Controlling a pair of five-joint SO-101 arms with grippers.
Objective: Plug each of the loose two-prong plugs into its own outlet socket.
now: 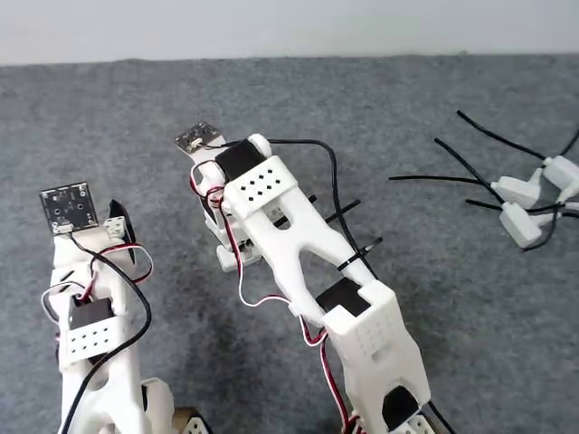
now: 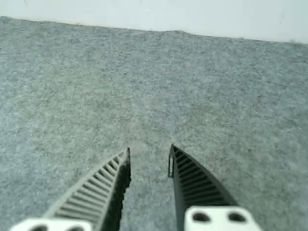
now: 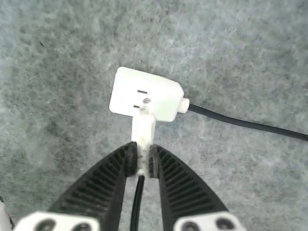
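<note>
Right gripper [image 3: 140,162] clamped on plug [image 3: 143,127]; plug's long axis points straight ahead at outlet socket [image 3: 144,94], tip touching its slotted face; left gripper [image 2: 149,163] parted, over bare carpet [image 2: 154,86], well aside.

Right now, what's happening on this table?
The right gripper is shut on a white plug, its front end against the face of a white outlet socket lying on the grey mat; whether the prongs are in cannot be told. The left gripper hangs open over bare mat. More white connectors with black cords lie apart at the side.
</note>
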